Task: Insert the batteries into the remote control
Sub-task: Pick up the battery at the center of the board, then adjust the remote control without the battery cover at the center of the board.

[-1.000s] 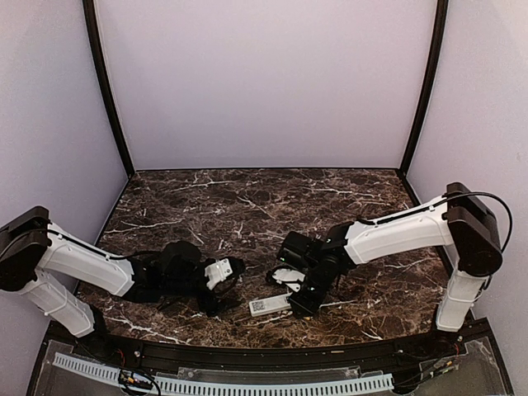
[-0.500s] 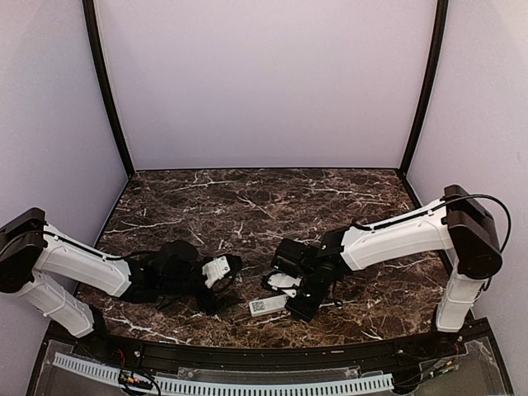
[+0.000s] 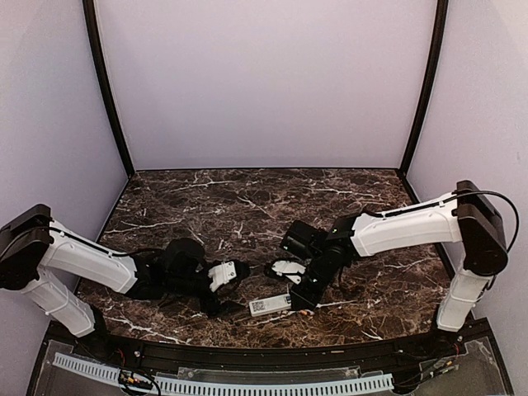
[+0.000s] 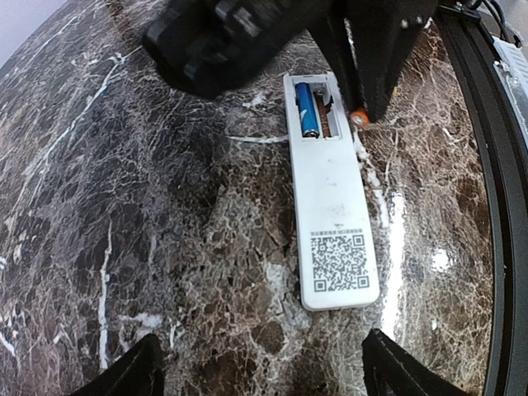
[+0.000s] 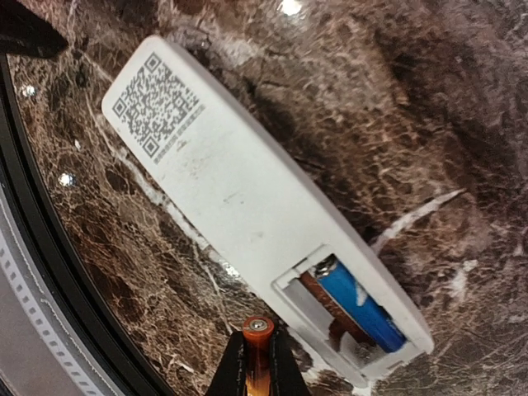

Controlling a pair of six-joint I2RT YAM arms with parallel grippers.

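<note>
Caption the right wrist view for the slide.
Right gripper pinches the orange battery beside the face-down remote, whose open bay already holds the blue battery.

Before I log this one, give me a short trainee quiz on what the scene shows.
1. True or false: the remote control already holds both batteries.
2. The right claw grips: A) the remote control, B) the orange battery, C) nothing.
3. Which face of the remote control is up?
Key: 1 false, only the blue battery is seated; 2 B; 3 the back, with its code sticker.
</note>
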